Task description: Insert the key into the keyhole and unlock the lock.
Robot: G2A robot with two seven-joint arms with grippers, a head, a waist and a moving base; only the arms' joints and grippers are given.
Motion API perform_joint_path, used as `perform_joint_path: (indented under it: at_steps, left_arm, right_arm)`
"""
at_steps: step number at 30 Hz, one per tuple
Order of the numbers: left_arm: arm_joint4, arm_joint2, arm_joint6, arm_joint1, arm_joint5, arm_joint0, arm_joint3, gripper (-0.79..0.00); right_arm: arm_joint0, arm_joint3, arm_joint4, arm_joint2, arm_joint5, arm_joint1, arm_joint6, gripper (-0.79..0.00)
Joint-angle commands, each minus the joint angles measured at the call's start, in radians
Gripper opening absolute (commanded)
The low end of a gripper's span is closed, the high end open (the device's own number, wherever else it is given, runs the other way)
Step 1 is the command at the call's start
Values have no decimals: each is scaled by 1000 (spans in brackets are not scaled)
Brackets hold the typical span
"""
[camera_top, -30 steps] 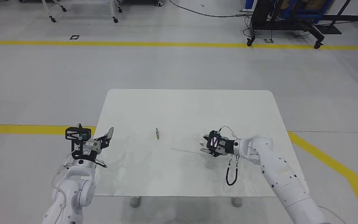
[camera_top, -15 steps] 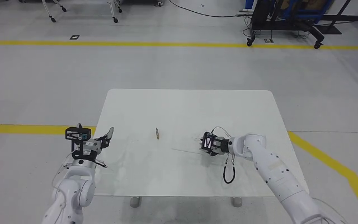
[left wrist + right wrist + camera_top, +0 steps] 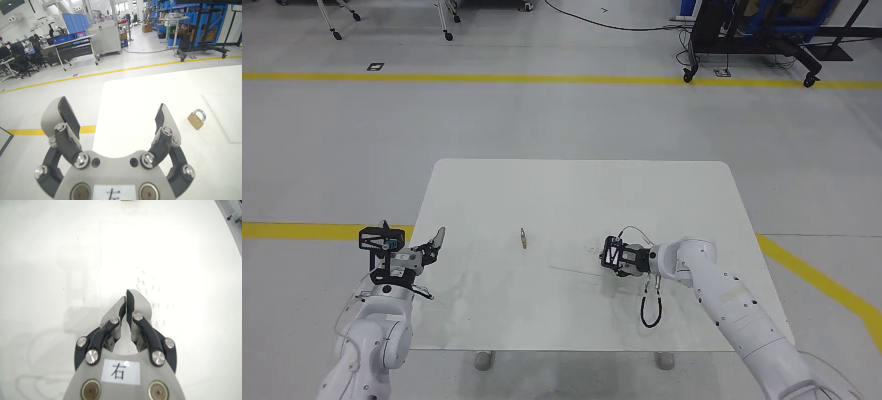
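A small brass padlock [image 3: 524,238] lies on the white table [image 3: 572,190], left of the middle; it also shows in the left wrist view [image 3: 196,120], with its silver shackle up. My right gripper [image 3: 605,257] sits low over the table, right of the padlock. In its own view the right gripper [image 3: 125,294] is shut, and a thin silver sliver of the key [image 3: 126,293] shows between the pad tips. A brass bit of the padlock [image 3: 126,200] shows far ahead of it. My left gripper [image 3: 436,240] hangs open at the table's left edge [image 3: 111,113], holding nothing.
A thin white mat [image 3: 217,117] lies flat on the table just past the padlock. A black cable [image 3: 647,305] dangles from the right arm above the table's near side. Yellow floor lines [image 3: 302,230] run beside the table.
The right gripper's fingers have come together and the gripper has shifted a little to the left on the table. The left arm and the padlock have stayed put.
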Motion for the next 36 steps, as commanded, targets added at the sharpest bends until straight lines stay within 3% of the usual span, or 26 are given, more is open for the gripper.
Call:
perform_joint_path:
  at_steps: [1,11,21,27,36]
  left_arm:
    - [0,0,0,0,0,0,0,0]
    - [0,0,0,0,0,0,0,0]
    - [0,0,0,0,0,0,0,0]
    - [0,0,0,0,0,0,0,0]
    - [0,0,0,0,0,0,0,0]
  right_arm:
    - [0,0,0,0,0,0,0,-785]
    - [-1,-1,1,1,5,0,-1,-785]
    - [-110,-216,-2,144,57,44,-49,-785]
    - [-205,-346,72,254,59,66,-129,-785]
    - [-210,-351,79,260,58,67,-135,-785]
